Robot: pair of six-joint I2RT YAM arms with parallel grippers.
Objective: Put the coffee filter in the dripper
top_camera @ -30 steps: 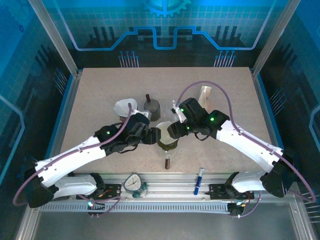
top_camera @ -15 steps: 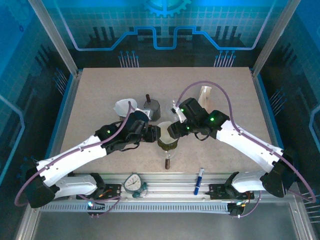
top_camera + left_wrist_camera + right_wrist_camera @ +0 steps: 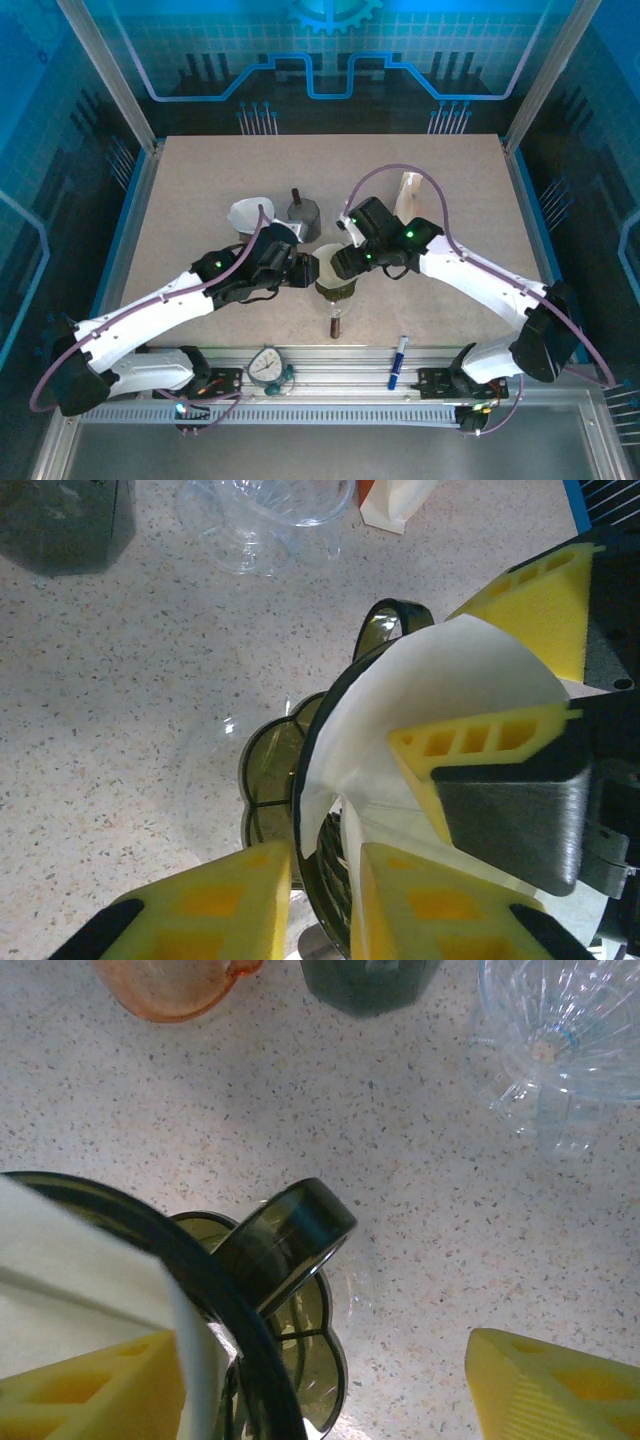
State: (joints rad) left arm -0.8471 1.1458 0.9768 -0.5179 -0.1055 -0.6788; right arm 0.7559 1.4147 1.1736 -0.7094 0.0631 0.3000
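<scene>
**Two grippers meet at the dripper, filter inside**

The left gripper (image 3: 325, 875) is part open around the rim of the dark dripper (image 3: 285, 1235) at mid-table, with the paper's edge between its fingers. The white filter (image 3: 430, 680) sits in the cone and rises above the rim. The right gripper (image 3: 338, 268) stands open across the far rim, one finger inside the paper and the other outside, apart from the handle.
</scene>
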